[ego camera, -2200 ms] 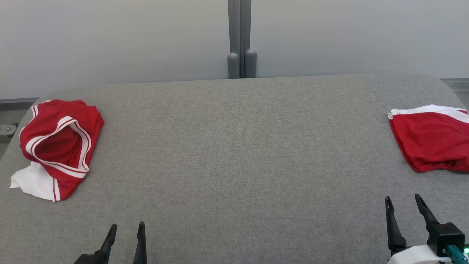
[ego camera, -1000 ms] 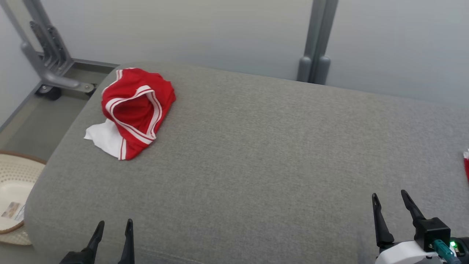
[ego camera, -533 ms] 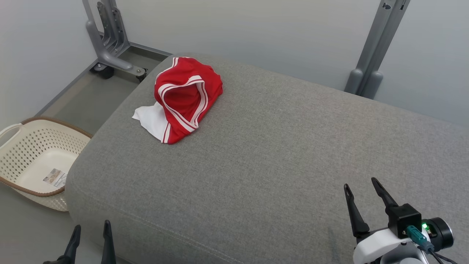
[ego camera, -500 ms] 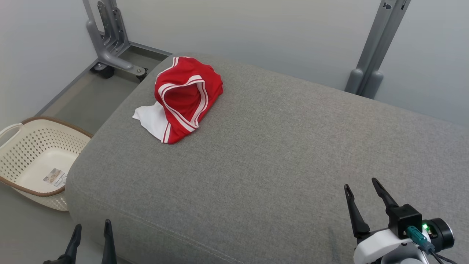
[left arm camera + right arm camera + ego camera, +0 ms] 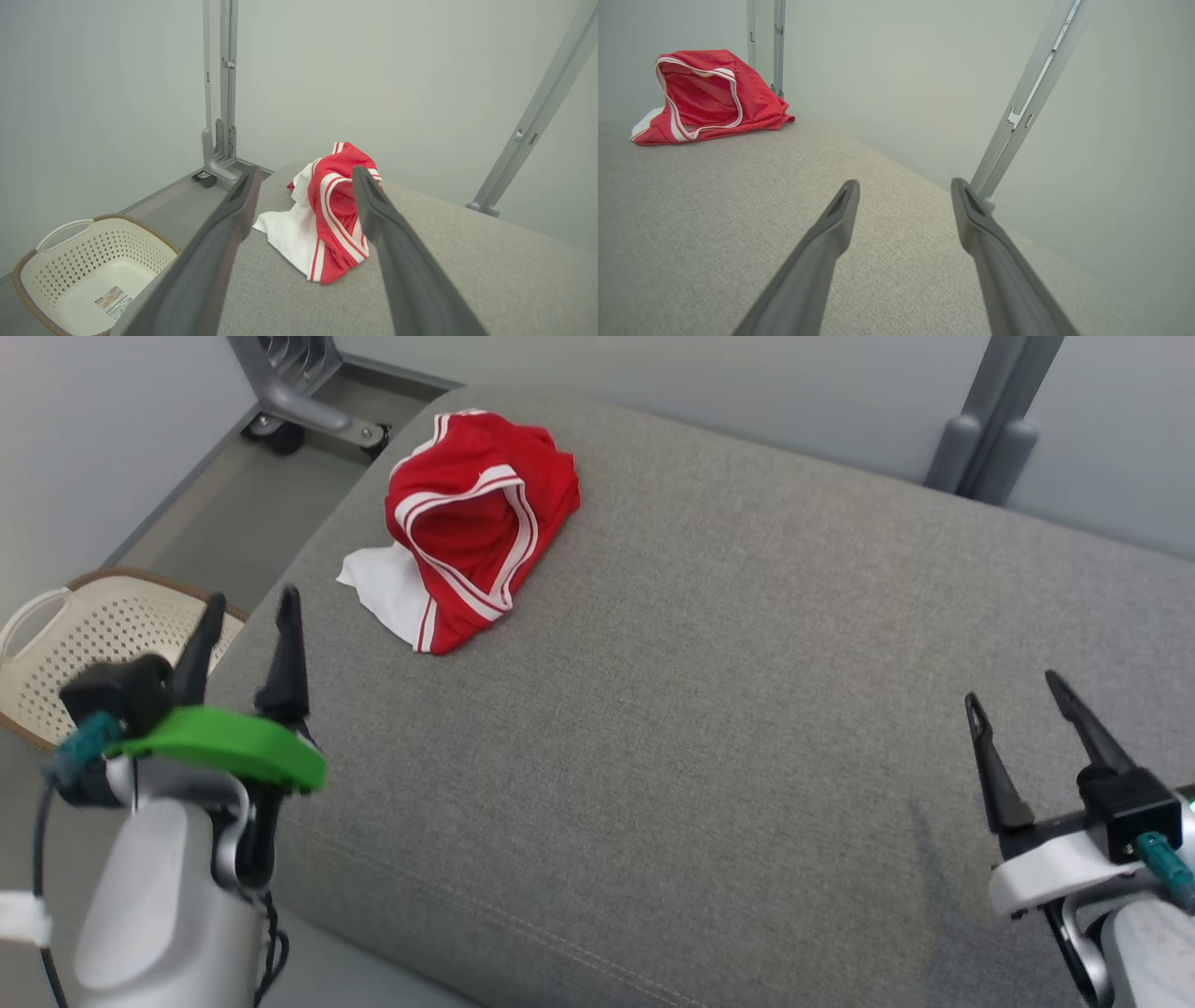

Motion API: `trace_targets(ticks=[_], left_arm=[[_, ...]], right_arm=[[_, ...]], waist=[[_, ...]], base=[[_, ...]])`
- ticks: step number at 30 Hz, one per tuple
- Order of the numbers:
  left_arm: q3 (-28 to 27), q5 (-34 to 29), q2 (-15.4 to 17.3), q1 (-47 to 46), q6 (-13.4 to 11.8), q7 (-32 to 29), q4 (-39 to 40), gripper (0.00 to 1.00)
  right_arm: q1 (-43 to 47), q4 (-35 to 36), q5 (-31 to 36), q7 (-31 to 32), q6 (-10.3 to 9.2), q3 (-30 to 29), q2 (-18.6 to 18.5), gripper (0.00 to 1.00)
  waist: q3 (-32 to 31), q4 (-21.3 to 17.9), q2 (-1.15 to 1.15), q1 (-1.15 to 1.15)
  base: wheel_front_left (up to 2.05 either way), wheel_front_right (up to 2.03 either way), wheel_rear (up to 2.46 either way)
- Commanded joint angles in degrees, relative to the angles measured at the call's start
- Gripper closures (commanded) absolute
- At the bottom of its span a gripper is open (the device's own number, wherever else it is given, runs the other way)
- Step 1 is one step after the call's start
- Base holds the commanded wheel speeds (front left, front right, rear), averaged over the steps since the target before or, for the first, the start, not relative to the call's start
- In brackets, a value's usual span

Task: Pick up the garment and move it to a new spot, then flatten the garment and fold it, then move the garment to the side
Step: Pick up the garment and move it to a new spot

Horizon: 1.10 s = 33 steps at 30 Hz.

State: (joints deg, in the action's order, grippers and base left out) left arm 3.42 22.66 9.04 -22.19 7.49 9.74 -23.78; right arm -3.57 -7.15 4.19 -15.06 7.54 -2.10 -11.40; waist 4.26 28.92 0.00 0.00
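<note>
A broad surface (image 5: 709, 691) padded in grey woven fabric, with rounded corners and a stitched seam along its near edge, carries one crumpled garment (image 5: 471, 523). The garment is red with white bands and a white panel, and lies bunched near the far left corner with its opening gaping. Beside that end, a cream perforated basket (image 5: 103, 616) with a brown rim stands on the grey floor (image 5: 233, 495).

The garment (image 5: 476, 523) lies on the padded table (image 5: 709, 728), near the table's far left corner. The basket (image 5: 84, 625) sits on the floor (image 5: 215, 513), left of the table. The left gripper (image 5: 252, 597) is at the table's left edge, near the front. The right gripper (image 5: 1013, 689) is over the table's front right part. A post (image 5: 990, 439) stands behind the table.
</note>
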Motion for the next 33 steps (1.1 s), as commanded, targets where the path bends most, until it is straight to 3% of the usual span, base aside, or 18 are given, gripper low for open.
trace_targets(ticks=[1,6,12,24,25,26,27,33], left_arm=[[0.0,2.2,0.1,-5.5,-0.1,-0.5,-2.0,0.0],[1.3,5.8,3.0,-18.9,-0.1,-2.7,-12.2,0.0],[1.3,13.1,4.7,-28.4,-0.1,-5.5,-23.6,0.0],[3.8,19.6,7.1,-33.0,-0.1,-4.1,-36.6,0.0],[4.3,20.1,7.1,-33.0,-0.1,-3.9,-36.7,0.21],[4.8,20.7,7.1,-33.0,-0.1,-3.8,-36.9,0.64],[5.4,21.1,7.1,-32.8,-0.1,-3.5,-36.9,1.0],[11.4,22.0,8.4,-31.8,-0.1,-2.7,-33.0,1.0]], right_arm=[[-2.5,1.0,0.4,-0.1,-0.1,0.0,-1.6,0.0],[-5.7,3.4,0.4,-0.1,-0.1,-0.3,-4.5,0.0],[-4.5,5.8,0.7,-0.1,-0.1,-0.2,-5.2,0.0],[-0.5,10.0,0.3,-0.1,-0.1,-2.1,-5.0,0.0],[-0.4,10.0,0.3,-0.1,-0.1,-2.2,-4.9,0.0],[-0.3,9.9,0.3,-0.1,-0.1,-2.3,-4.8,0.0],[-0.3,9.8,0.3,-0.1,-0.1,-2.2,-4.7,0.0],[-0.9,8.8,0.0,-0.1,-0.1,-1.6,-3.4,0.0]], waist=[[16.0,-5.6,0.0,0.0],[23.5,-9.0,0.0,0.0],[26.9,-12.4,0.0,0.0],[27.5,-15.1,0.0,0.0],[27.4,-15.1,0.0,0.0],[27.4,-15.0,0.0,0.0],[27.1,-15.0,0.0,0.0],[24.8,-14.8,0.0,0.0]], base=[[0.0,0.0,0.0],[0.0,0.0,0.0],[0.0,0.0,0.0],[0.0,0.0,0.0],[0.0,0.0,0.0],[0.0,0.0,0.0],[0.0,0.0,0.0],[0.0,0.0,0.0]])
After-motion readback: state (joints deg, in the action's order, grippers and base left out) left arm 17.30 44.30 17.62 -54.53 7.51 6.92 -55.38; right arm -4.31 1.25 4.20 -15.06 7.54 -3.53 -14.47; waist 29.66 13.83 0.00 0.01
